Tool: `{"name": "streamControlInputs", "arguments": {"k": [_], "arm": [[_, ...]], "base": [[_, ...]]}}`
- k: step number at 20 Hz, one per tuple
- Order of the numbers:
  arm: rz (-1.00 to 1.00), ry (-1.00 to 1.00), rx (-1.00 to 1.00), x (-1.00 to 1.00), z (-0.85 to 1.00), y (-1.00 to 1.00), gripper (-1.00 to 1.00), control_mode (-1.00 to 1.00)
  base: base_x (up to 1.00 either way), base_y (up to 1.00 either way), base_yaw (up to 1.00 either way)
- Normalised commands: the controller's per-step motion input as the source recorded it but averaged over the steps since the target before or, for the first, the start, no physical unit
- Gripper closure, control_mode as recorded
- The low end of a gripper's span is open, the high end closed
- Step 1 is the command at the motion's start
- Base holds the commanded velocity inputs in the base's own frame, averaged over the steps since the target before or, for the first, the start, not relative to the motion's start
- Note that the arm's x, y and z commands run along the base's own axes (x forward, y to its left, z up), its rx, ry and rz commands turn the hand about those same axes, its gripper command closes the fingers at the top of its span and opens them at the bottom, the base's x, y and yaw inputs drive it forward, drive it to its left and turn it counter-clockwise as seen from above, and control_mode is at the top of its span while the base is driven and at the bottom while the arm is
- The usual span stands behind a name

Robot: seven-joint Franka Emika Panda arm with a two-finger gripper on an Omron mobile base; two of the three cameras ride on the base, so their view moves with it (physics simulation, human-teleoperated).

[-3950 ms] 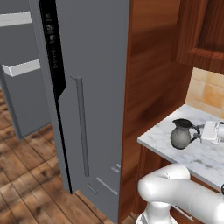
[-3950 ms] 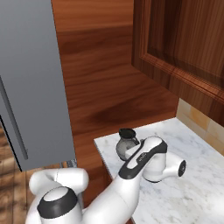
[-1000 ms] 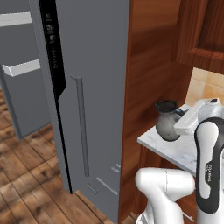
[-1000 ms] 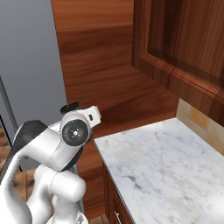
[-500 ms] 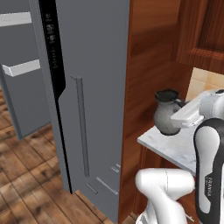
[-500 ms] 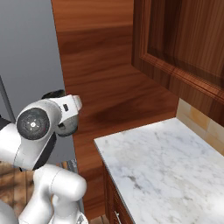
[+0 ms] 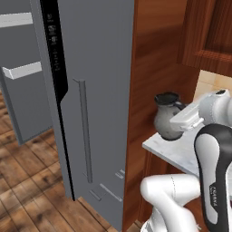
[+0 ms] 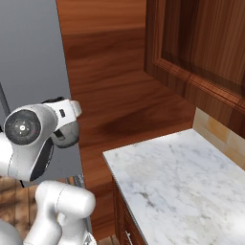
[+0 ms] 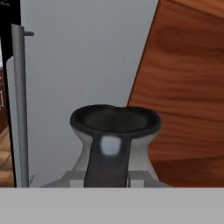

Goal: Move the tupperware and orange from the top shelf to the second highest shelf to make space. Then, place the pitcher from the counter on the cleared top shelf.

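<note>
Gripper (image 7: 179,121) clamped on pitcher (image 7: 166,118), lifted off counter (image 7: 174,152); keep upright, swing clear of the wood panel (image 7: 152,68).

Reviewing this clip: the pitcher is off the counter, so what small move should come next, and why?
Probably carry the pitcher a little further left, past the grey fridge door. The gripper holds it by the handle, clear of the counter edge, and the closed door and wood panel stand directly ahead of it.
</note>
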Motion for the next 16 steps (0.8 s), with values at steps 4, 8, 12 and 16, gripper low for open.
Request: {"name": "streamControlInputs", "arguments": {"k": [4,8,12,16], "arm": [[0.0,0.0,-0.01,0.0,0.0,0.21,1.0,-1.0],[0.0,0.0,-0.02,0.0,0.02,0.22,1.0,-1.0],[0.0,0.0,0.0,0.0,0.02,0.05,1.0,1.0],[0.0,0.0,0.0,0.0,0.0,0.0,1.0,1.0]], "base": [[0.0,0.0,0.0],[0.0,0.0,0.0],[0.0,0.01,0.0],[-0.12,0.0,0.02]]}}
